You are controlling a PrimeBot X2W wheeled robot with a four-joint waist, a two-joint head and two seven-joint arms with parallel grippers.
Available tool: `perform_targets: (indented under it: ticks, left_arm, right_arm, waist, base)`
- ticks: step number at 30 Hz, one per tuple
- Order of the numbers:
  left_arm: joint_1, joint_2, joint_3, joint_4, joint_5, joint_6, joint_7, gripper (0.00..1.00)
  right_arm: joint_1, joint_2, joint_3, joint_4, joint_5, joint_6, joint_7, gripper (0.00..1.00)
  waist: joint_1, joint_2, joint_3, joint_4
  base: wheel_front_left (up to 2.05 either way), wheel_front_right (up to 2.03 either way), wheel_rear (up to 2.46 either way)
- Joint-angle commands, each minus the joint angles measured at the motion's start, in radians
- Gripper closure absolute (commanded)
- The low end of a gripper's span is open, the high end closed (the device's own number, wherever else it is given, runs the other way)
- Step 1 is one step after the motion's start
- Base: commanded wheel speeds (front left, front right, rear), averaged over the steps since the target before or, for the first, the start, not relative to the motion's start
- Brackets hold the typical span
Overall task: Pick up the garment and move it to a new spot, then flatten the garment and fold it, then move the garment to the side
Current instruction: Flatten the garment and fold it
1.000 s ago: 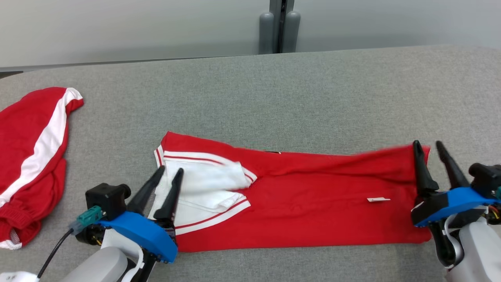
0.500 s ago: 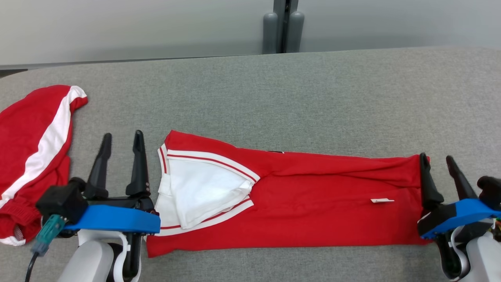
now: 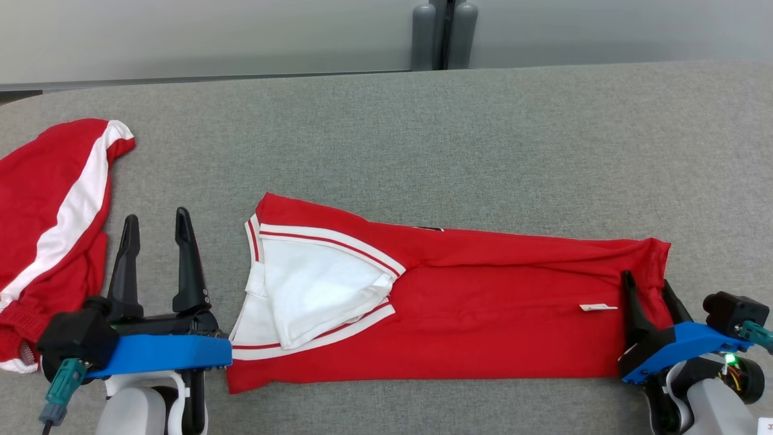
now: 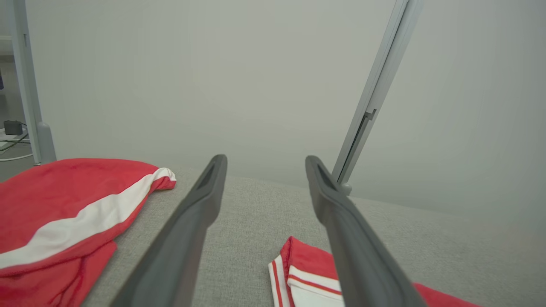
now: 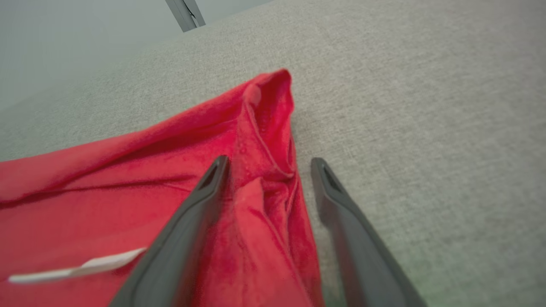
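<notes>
- The red garment (image 3: 483,314) lies in a long folded strip across the middle of the grey counter (image 3: 483,133), its white-trimmed end to the left
- Left jaws stand wide and empty, with the fingers (image 3: 184,260) just beside that trimmed end and apart from it
- Right jaws are wide too, gripping nothing; one of the fingers (image 5: 200,204) is over the garment's right edge, the other over bare counter
- A white label (image 3: 598,307) sits near that end
- A second red-and-white garment (image 3: 48,199) lies bunched at the far left
</notes>
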Motion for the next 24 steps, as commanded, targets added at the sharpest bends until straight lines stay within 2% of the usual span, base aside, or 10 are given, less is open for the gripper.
perform_targets:
  ticks: [1,2,6,11,18,21,24]
  left_arm:
    - [0.004,-0.014,0.026,0.007,0.024,-0.016,-0.004,0.0]
    - [0.004,-0.021,0.038,0.011,0.035,-0.023,-0.004,0.0]
    - [0.007,-0.037,0.064,0.022,0.089,-0.043,-0.004,0.0]
    - [0.013,-0.048,0.094,0.025,0.125,-0.055,-0.004,0.0]
    - [0.011,-0.056,0.121,0.04,0.147,-0.069,-0.004,0.0]
    - [0.017,-0.057,0.128,0.045,0.152,-0.071,-0.004,0.0]
    - [0.02,-0.057,0.131,0.049,0.154,-0.073,-0.004,0.0]
  right_arm:
    - [-0.008,0.015,0.024,0.031,0.022,0.001,-0.001,0.49]
    - [-0.012,0.018,0.036,0.04,0.033,0.001,-0.005,1.0]
    - [-0.025,0.005,0.058,0.039,0.076,0.001,-0.026,1.0]
    - [-0.05,-0.067,0.017,0.032,0.108,0.0,-0.045,1.0]
    - [-0.087,-0.182,-0.065,0.035,0.084,0.0,-0.051,1.0]
    - [-0.101,-0.199,-0.069,0.019,0.067,0.0,-0.05,1.0]
    - [-0.108,-0.19,-0.059,-0.007,0.06,0.0,-0.051,1.0]
  waist:
    - [0.0,-0.0001,0.001,0.0]
    - [0.0,-0.0001,0.001,0.0]
    - [0.0,-0.0001,-0.002,-0.005]
    - [0.0,-0.0001,-0.011,-0.016]
    - [0.0,-0.0001,-0.023,-0.027]
    - [0.0,-0.0001,-0.03,-0.03]
    - [0.0,-0.0001,-0.034,-0.032]
  base:
    - [0.0,0.0,0.0]
    - [0.0,0.0,0.0]
    - [0.0,0.0,0.0]
    - [0.0,0.0,0.0]
    - [0.0,0.0,0.0]
    - [0.0,0.0,0.0]
    - [0.0,0.0,0.0]
